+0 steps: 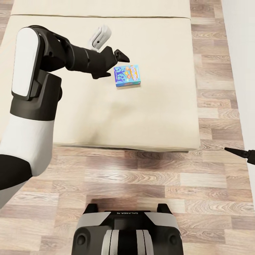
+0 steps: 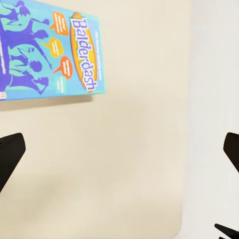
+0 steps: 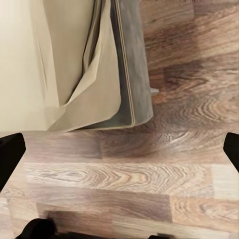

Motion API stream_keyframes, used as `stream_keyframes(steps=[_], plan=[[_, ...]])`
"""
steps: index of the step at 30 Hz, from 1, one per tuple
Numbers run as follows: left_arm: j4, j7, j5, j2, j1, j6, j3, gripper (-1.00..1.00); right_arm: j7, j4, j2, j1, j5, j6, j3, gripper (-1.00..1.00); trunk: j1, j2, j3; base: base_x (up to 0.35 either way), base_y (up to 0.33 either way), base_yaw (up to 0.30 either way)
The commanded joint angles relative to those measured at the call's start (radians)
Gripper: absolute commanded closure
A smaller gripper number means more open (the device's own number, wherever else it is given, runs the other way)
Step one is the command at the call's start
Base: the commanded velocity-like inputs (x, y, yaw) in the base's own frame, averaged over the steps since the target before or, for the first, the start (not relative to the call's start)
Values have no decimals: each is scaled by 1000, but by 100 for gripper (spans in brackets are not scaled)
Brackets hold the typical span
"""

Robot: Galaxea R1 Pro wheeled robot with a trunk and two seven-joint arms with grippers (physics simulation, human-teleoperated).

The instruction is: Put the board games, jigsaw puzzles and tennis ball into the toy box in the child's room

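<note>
Wood-plank flooring (image 1: 141, 184) across the lower half of the head view, with the bed (image 1: 148, 120) and its plain beige mattress taking up the upper half. Blue "Balderdash" board game (image 1: 127, 75) lying flat on the mattress, slightly above centre of the frame, well apart from every edge of the bed. Left gripper (image 1: 118, 58) reaching in from the upper left on a dark forearm, hovering just up and left of the box, not touching it; fingers spread wide and holding nothing. Same box in the left wrist view at the upper left (image 2: 47, 50), lettering readable, with dark fingertips (image 2: 10, 154) at the two side edges of that frame and bare mattress between them. Right gripper (image 1: 244, 153) barely entering at the right edge of the head view, over the floor beside the bed; how far open cannot be told there. Right wrist view: mattress corner and grey bed base (image 3: 132, 74) at the upper left, floor planks below, dark fingertips (image 3: 10, 154) at both side edges, set wide apart, nothing between them. Robot base (image 1: 127, 232) at bottom centre.
</note>
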Motion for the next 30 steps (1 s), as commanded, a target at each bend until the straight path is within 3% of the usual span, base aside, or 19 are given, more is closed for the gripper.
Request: stream_keyframes(steps=[1,5,10,11,15,21,30], plan=[[-1,9,11,4,0,0,0,-100,7,0,1,-1,5,5,-1,-100,4,-8,-2,0,0,-72],[-2,7,33,15,5,0,3,-100,7,-3,3,-1,5,5,-1,-100,19,-36,-8,0,0,-62],[-8,3,135,57,33,-4,7,-100,7,-12,4,-1,5,5,0,-100,23,-43,-5,0,0,-30],[-8,3,135,57,33,-4,7,-100,7,-12,4,-1,5,5,0,-100,23,-43,-5,0,0,-18],[-14,3,213,92,72,-5,12,-100,7,-15,4,1,6,5,0,-100,23,-43,-3,0,0,-11],[-7,8,243,113,114,-3,46,-100,7,-17,4,6,7,5,1,-100,23,-43,-2,0,0,-5],[41,19,204,135,146,-1,103,-100,7,-18,4,10,7,5,1,-100,23,-43,-1,0,0,-1]])
